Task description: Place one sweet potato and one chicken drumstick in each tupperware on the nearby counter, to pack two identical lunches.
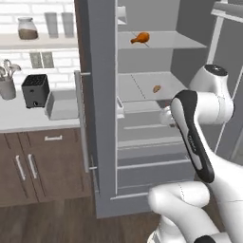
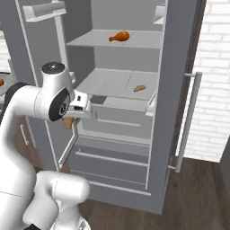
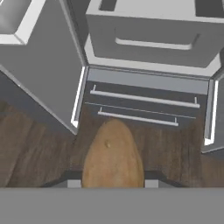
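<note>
Sweet potato [image 3: 113,153] clamped in the hand [image 2: 68,117], pointing at the floor.
Open fridge ahead: chicken drumstick [image 2: 119,36] on upper shelf, second sweet potato [image 2: 139,88] below it.

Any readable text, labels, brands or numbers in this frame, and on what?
None readable. The toaster, the jar on the wall shelf, the fridge shelves and drawers, and the sweet potato in the hand all show plain, unmarked surfaces.
</note>
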Robot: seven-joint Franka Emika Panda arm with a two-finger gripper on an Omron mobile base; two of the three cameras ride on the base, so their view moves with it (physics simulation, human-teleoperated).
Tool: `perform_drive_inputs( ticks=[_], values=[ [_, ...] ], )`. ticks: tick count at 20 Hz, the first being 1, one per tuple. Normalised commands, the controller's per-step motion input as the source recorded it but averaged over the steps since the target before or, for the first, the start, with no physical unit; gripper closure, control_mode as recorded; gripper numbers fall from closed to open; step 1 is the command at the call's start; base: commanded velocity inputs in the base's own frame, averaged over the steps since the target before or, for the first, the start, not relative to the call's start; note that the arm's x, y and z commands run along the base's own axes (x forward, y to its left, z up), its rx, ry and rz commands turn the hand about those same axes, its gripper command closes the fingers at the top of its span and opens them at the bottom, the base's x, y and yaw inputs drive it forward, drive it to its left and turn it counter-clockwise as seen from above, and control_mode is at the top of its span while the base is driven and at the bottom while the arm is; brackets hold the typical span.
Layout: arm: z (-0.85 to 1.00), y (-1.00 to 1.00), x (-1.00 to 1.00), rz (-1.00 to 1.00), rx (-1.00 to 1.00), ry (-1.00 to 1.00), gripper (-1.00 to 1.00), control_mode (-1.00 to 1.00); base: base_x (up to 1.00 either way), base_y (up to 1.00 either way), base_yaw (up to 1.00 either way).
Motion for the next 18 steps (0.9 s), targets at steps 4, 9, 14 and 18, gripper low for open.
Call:
perform_drive_inputs(
  ticks=[4, 9, 14, 18],
  values=[
    [0.00, 0.00, 0.00, 0.00, 0.00, 0.00, 1.00, 1.00, -0.47, 0.32, 0.53],
    [0.00, 0.00, 0.00, 0.00, 0.00, 0.00, 1.00, 1.00, -0.10, 0.29, 0.62],
    [0.00, 0.00, 0.00, 0.00, 0.00, 0.00, 1.00, 1.00, -0.36, 0.78, 0.38],
    [0.00, 0.00, 0.00, 0.00, 0.00, 0.00, 1.00, 1.00, 0.11, 0.91, 0.31]
  ],
)
